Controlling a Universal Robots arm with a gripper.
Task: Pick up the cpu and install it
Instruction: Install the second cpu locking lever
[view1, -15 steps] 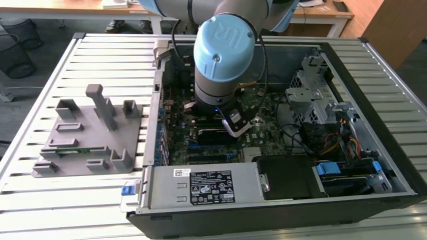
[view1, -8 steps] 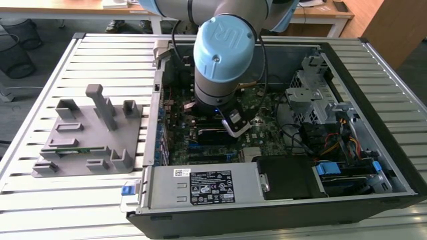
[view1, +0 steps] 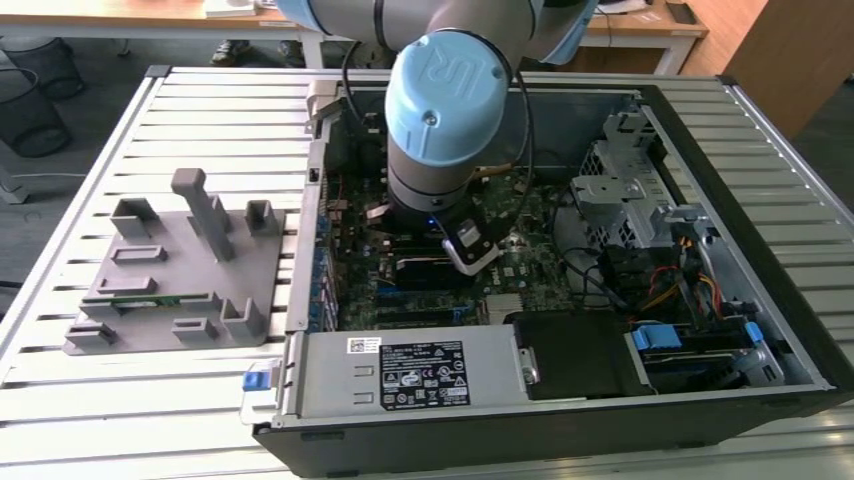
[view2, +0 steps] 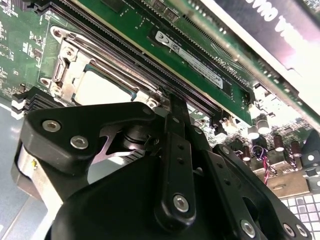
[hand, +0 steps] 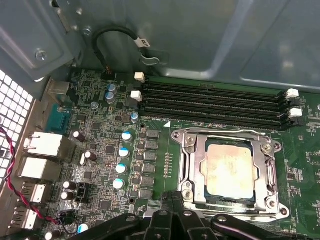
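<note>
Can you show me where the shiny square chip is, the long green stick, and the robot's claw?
silvery square metal cpu (hand: 230, 170), first wrist view, middle of its top.
narrow green memory stick (view2: 200, 55), second wrist view, its flat side.
black claw (hand: 172, 212), first wrist view, between its tips.

Probably lab: slatted worktable (view1: 80, 400), desks (view1: 160, 20)

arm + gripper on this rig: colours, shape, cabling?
The arm is a silver-grey tube with light-blue round joint caps; the nearest cap bears a pale embossed mark. A black cable loops down along the wrist. A white bracket sits at the tool end. In both wrist views the gripper is matte black: flat linkage bars joined with silver screws.
</note>
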